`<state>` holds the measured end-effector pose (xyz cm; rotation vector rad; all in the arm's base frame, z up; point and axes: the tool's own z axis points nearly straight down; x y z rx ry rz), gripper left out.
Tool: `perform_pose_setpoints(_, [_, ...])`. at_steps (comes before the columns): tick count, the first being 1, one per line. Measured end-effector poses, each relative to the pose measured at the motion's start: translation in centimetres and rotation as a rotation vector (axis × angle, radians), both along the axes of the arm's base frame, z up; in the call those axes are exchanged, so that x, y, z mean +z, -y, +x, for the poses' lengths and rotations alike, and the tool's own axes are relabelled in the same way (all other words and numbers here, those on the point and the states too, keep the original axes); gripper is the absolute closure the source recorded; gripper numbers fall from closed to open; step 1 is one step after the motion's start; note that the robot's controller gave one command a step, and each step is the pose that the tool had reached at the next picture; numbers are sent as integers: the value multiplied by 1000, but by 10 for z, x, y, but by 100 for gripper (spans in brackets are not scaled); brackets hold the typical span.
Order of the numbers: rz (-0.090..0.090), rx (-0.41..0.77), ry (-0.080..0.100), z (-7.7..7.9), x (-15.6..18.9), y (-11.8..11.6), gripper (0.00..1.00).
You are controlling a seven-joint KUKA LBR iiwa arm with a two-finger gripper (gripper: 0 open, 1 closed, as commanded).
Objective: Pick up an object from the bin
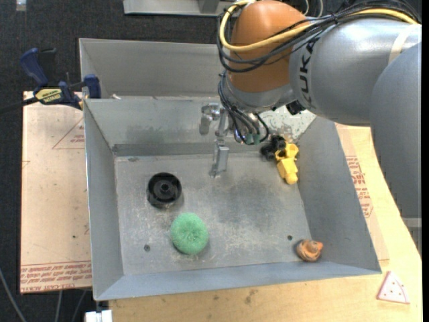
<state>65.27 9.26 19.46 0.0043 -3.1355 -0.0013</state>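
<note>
Camera view, gripper [218, 161] at bin [100, 180] rear, yellow toy [288, 165] nr, axis front-back.

Overall: bright, even light across the grey metal bin [100, 180]; the ground beyond its rim is dark.
Source: overhead, judging by the short, soft shadows that sit close under things.
Glare: a pale sheen on the crown of the orange cover [268, 25] and a broad highlight along the silver arm [362, 66]; the bin's left wall looks darker than its floor.
Shadows: a darker band runs along the foot of the back wall, behind the gripper [216, 170]; the yellow piece [288, 165] lies in bright light.
Small things: the green round scrubber [189, 233] and black ring [164, 188] throw only thin dark rims.
Floor: dull, mottled reflection, with no hard hot spots.
</note>
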Motion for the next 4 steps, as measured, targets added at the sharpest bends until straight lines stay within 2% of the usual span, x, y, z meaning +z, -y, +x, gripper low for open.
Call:
perform_pose_setpoints(1, [1, -1, 8, 1, 5, 0, 0])
perform_pose_setpoints(2, [1, -39, 15, -2, -45, -44, 0])
perform_pose_setpoints(3, [2, -43, 10, -7, -68, -62, 0])
perform_pose_setpoints(4, [1, -1, 3, -10, -81, -67, 0])
